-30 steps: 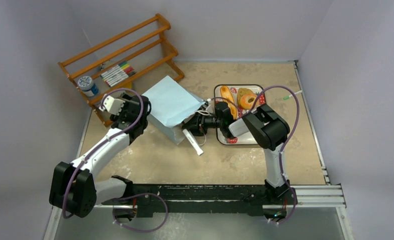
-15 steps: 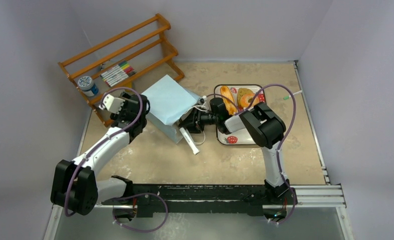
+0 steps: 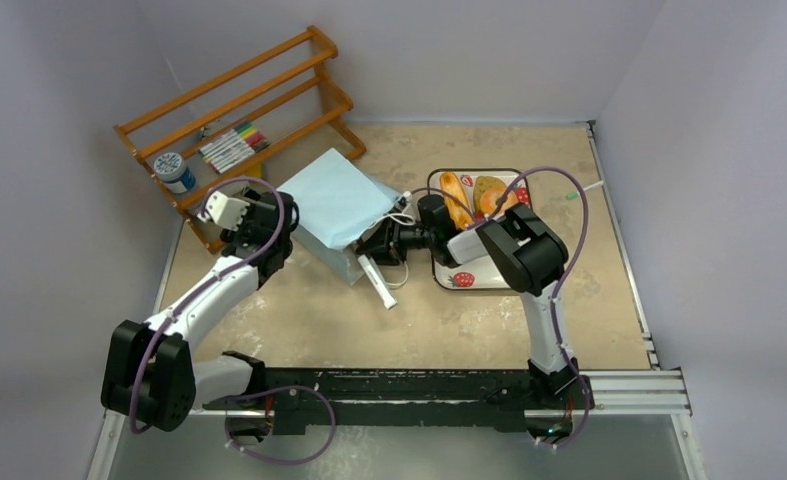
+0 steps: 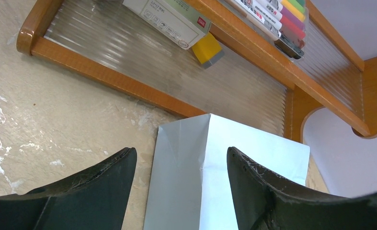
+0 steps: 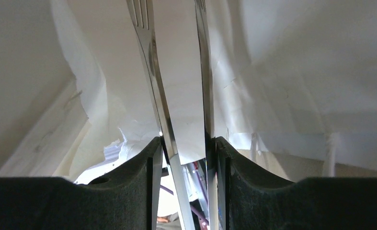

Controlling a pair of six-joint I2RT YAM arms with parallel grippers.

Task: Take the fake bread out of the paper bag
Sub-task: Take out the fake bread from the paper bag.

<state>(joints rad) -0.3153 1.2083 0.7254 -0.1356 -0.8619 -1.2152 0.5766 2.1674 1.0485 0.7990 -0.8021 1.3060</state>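
Left gripper (image 4: 181, 155): released, jaws spread wide on either side of the closed end of the paper bag (image 3: 339, 200); no contact with the paper is seen.
Right gripper (image 5: 186, 143): clenched on metal tongs (image 5: 153, 62), one pad pressed against each arm; the tined tips are pointed into the bag.
Paper bag: laid on its side between the two arms, light blue outside, mouth turned toward the right gripper. Only creased white paper is seen inside from the right wrist, and no bread can be made out there.
Fake bread (image 3: 456, 203): golden pieces are seen on the strawberry-print tray (image 3: 474, 280), just beyond the right gripper. Whether any is left in the bag cannot be told.
Step in hand: the bag is probably being searched with the tongs.
Doing it well: the bag's closed end is best pinched by the left gripper so it is not pushed away. The tongs should be slid low and slowly, and squeezed only once a piece is between the tips.
Rack (image 3: 239, 100): wooden, at the far left, markers (image 3: 231, 147) on its shelf.
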